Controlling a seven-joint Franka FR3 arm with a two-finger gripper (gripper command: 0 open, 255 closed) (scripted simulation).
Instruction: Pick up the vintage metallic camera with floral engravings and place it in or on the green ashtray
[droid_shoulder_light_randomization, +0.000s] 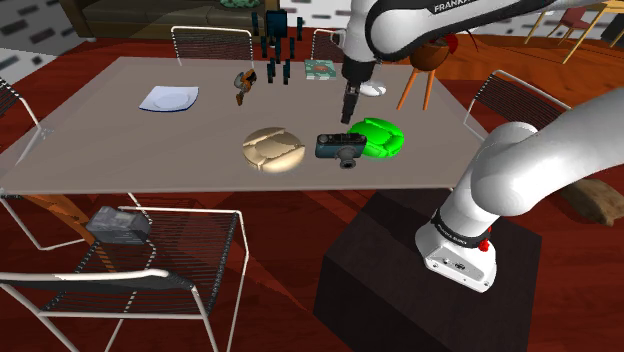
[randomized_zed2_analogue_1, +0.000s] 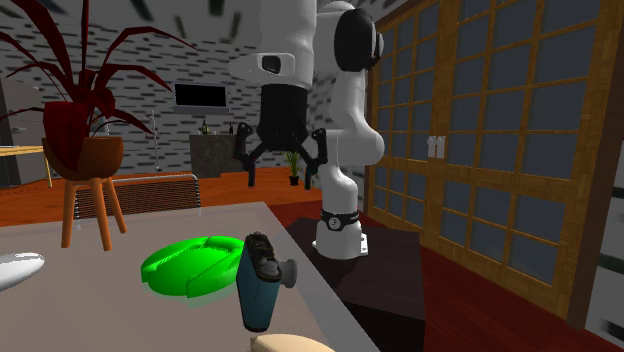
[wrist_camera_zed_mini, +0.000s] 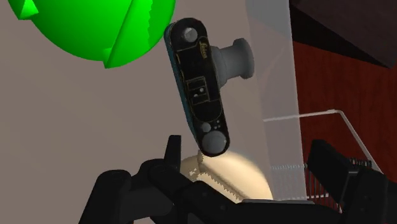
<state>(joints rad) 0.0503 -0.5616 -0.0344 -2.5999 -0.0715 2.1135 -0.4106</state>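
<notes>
Item 1, tan dish (droid_shoulder_light_randomization: 272, 150): on the desk (droid_shoulder_light_randomization: 120, 140), off to one side of the jaws; not needed.
Item 2, camera (droid_shoulder_light_randomization: 340, 147): lying on the desk below the jaws, untouched.
Item 3, green ashtray (droid_shoulder_light_randomization: 378, 137): just beside the camera, also below the jaws.
Jaws: spread wide, holding nothing.
Handling note: lower straight down, straddle the camera's narrow body clear of the lens, then close.

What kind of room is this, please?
Probably a home dining area: a long table with wire chairs around it, a potted plant on a wooden stand, and wood-framed glazed doors.
</notes>
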